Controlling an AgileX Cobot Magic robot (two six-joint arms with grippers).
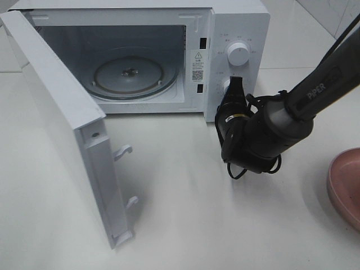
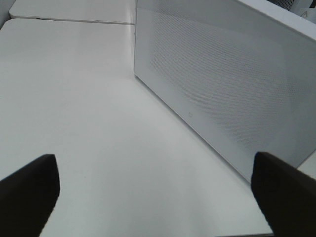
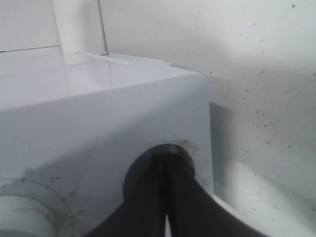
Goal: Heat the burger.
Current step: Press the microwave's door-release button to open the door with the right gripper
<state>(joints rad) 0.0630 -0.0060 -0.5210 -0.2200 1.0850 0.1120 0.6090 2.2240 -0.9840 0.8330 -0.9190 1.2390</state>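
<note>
The swung-out door (image 1: 56,112) bars the left approach to the open microwave cavity (image 1: 112,39)

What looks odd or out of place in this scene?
The microwave door stands wide open and the turntable is bare, yet the shut right end effector is at the control panel. No burger is visible.

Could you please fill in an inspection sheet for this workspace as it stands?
Surface: white table.
Job's things: microwave, door open, turntable bare; burger not in view.
Clutter: pink plate at the right edge.
Hands: left hand open, facing the door's outside; right hand shut, tips at the lower knob.
Cables: black cable looped under the right wrist.
Surroundings: white wall behind.
</note>
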